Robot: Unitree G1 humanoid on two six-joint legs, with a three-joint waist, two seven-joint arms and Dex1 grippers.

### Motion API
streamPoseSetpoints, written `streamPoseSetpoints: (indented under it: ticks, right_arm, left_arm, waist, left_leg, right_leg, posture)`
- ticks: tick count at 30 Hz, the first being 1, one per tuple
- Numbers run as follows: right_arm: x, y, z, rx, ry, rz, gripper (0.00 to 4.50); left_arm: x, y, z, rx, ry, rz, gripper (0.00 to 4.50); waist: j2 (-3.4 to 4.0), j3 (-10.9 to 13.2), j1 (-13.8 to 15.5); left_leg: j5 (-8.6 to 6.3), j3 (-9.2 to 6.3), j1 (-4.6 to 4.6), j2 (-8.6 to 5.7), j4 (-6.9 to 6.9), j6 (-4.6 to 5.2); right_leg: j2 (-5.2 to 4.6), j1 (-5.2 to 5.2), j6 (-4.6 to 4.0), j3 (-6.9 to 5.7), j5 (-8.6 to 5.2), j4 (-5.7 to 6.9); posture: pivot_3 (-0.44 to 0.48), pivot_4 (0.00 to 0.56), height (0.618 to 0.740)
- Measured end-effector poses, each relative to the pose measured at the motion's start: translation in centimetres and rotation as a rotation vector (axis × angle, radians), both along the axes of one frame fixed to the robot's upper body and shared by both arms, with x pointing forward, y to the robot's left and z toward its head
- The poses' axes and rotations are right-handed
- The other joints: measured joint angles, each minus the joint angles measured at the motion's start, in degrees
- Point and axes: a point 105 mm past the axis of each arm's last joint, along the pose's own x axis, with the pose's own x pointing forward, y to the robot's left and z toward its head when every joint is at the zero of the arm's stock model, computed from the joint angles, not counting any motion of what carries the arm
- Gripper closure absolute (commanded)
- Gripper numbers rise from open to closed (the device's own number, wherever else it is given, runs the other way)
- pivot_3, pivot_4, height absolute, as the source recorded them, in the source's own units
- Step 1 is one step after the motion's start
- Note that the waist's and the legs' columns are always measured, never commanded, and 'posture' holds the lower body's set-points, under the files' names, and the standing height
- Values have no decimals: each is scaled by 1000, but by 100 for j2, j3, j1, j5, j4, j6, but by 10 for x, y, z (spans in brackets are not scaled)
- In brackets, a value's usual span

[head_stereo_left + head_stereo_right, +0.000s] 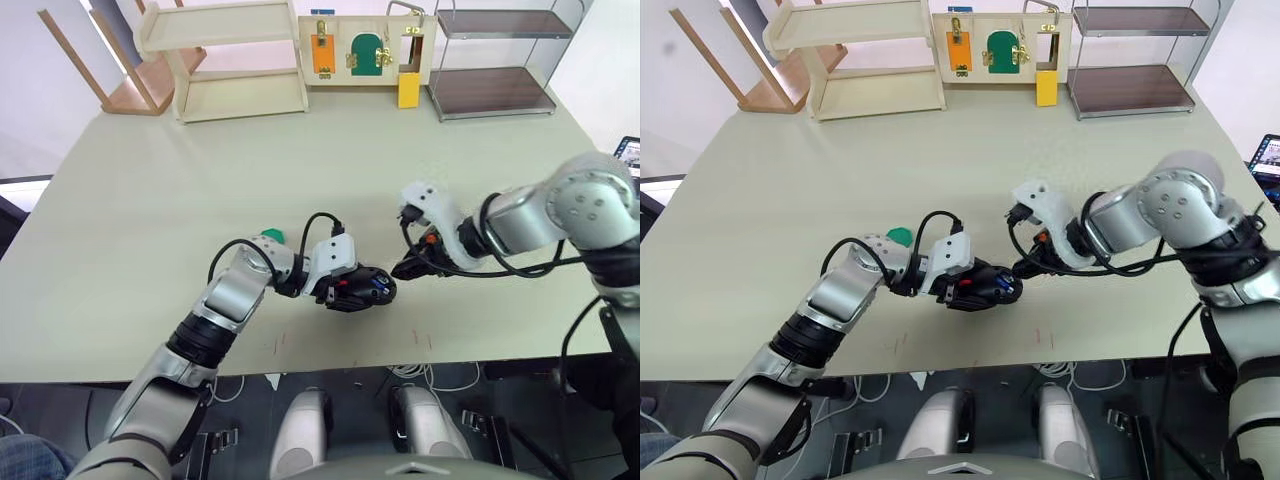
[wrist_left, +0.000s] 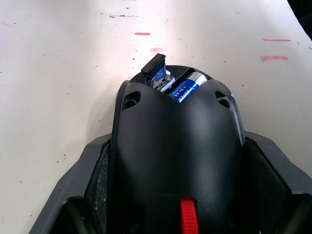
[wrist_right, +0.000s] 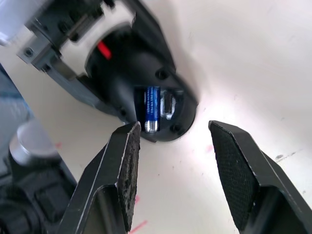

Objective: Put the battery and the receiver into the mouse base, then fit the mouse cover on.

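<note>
My left gripper [image 1: 343,288] is shut on the mouse base [image 1: 370,288], a black open shell with a red wheel part [image 2: 187,217], held just above the table near its front edge. The blue battery [image 3: 152,109] lies in the base's hollow. Beside it the receiver [image 2: 156,67] sits in its slot, its dark end sticking up. My right gripper [image 1: 406,268] is open at the base's battery end, a finger [image 3: 124,165] close to the shell and nothing between the fingers. The mouse cover is out of view.
A flat green disc [image 1: 271,236] lies on the table behind my left wrist. At the far edge stand a wooden shelf [image 1: 235,60], a latch board [image 1: 360,45], a yellow block [image 1: 409,90] and a metal rack [image 1: 495,60].
</note>
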Motion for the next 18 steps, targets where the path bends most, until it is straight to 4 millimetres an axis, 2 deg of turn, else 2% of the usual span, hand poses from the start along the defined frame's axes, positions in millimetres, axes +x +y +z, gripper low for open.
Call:
streamPoseSetpoints:
  ticks: [1,4,5,13,15,18]
  right_arm:
    - [-2,-3,0,23,-14,3,2982]
    - [-8,-5,-5,106,-73,18,4296]
    - [-9,-8,-9,128,-90,18,4441]
    - [-5,-15,-19,203,-242,28,4441]
    - [-3,-13,-19,303,-345,20,4441]
    - [-7,-9,-16,388,-402,60,4441]
  left_arm:
    - [0,0,0,1,1,-1,1509]
    - [0,0,1,3,3,-3,1509]
    - [0,0,1,3,3,-3,1509]
    - [0,-1,0,3,7,-5,1509]
    - [-1,-2,0,2,9,-10,1509]
    - [-1,-2,0,4,10,-10,1509]
  waist:
    - [0,0,1]
    - [0,0,4]
    - [0,0,4]
    - [-1,0,18]
    - [-4,-3,58]
    - [0,0,74]
  left_leg:
    - [-2,0,-1,0,0,3]
    - [-3,-1,-1,0,0,5]
    - [-3,-1,-1,0,1,5]
    - [-3,4,3,-1,7,5]
    - [-3,0,3,0,6,5]
    - [-3,8,7,0,11,5]
  right_leg:
    - [0,0,0,0,0,-2]
    - [2,0,1,-1,-1,-5]
    - [2,1,5,-1,-3,-6]
    - [3,3,19,4,-11,-2]
    - [7,5,20,1,-11,-5]
    - [9,4,20,11,-11,1]
  posture:
    - [0,150,740]
    - [0,150,740]
    - [0,150,740]
    - [0,150,740]
    - [0,150,740]
    - [0,150,740]
